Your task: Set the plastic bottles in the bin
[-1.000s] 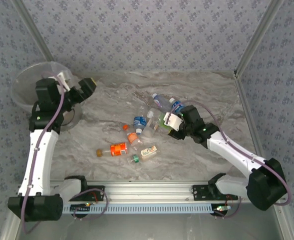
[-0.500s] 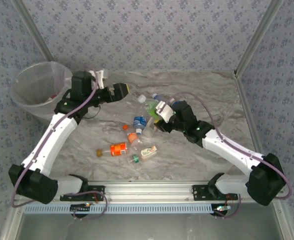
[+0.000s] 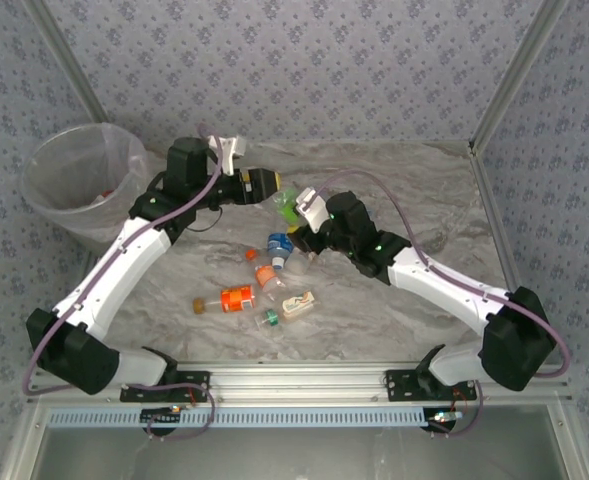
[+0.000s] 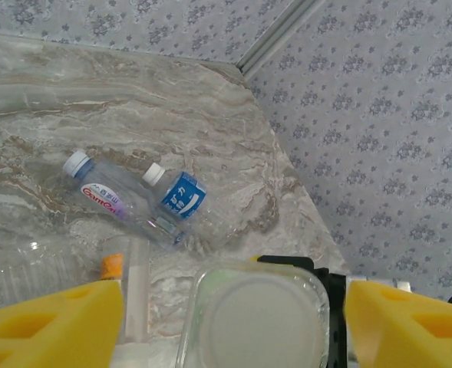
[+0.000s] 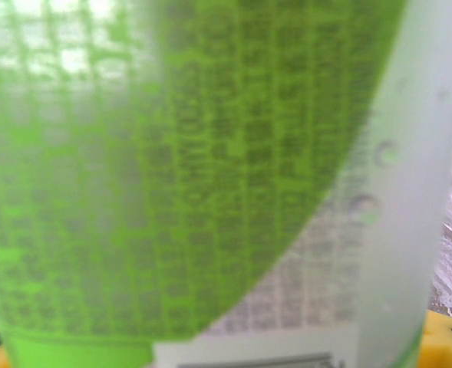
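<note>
The green-labelled bottle (image 3: pixel 290 207) hangs above the counter (image 3: pixel 414 185), clenched in my right claw (image 3: pixel 305 216), base between my left claw's (image 4: pixel 233 314) parted fingers; next, I judge, left clamps, right releases, then off to the bin (image 3: pixel 46 200)

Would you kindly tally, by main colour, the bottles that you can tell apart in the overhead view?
green bottle: 1
blue bottle: 1
orange bottles: 2
pale-labelled bottle: 1
clear bottle with green cap: 1
Total: 6 that I can tell apart
</note>
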Motion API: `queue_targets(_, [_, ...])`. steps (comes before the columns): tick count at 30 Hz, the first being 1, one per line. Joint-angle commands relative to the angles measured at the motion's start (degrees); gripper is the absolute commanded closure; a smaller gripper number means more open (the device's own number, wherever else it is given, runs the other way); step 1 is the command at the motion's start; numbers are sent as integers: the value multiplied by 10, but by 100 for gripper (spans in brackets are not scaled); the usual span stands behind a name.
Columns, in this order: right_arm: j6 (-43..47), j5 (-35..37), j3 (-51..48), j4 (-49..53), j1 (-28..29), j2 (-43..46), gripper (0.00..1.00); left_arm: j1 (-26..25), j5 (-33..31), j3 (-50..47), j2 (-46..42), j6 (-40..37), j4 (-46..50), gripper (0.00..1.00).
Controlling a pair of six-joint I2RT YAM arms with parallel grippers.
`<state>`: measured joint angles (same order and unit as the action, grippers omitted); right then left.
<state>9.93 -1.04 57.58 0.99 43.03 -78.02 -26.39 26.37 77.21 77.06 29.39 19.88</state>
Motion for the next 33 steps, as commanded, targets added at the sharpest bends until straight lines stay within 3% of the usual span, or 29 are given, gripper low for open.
queue_targets(1, [-19, -9, 22, -26, 6, 0, 100, -2, -21, 25, 8, -4, 8, 32])
queue_targets(7, [-22, -15, 29, -39, 15, -10, 100, -4, -8, 34, 33, 4, -1, 39])
queue_targets(16, [-24, -32, 34, -51, 28, -23, 93, -4, -18, 24, 41, 15, -20, 65])
queue_targets(20, [-24, -31, 28, -56, 28, -22, 78, -4, -21, 22, 41, 13, -16, 77])
queue_targets(22, [-24, -32, 25, -58, 27, -22, 72, -4, -26, 22, 41, 12, -13, 96])
queue_targets(24, [-22, -32, 28, -46, 27, -23, 63, -4, -31, 23, 40, 12, -9, 100])
queue_targets(27, [-10, -31, 29, -27, 25, -19, 36, -4, -36, 28, 40, 8, -3, 100])
queue_targets(29, [0, -30, 23, -21, 23, -11, 0, -4, -50, 27, 35, 8, -3, 100])
queue_targets(33, [5, 0, 6, -22, 17, 15, 0, -2, -77, 20, 23, 7, -8, 100])
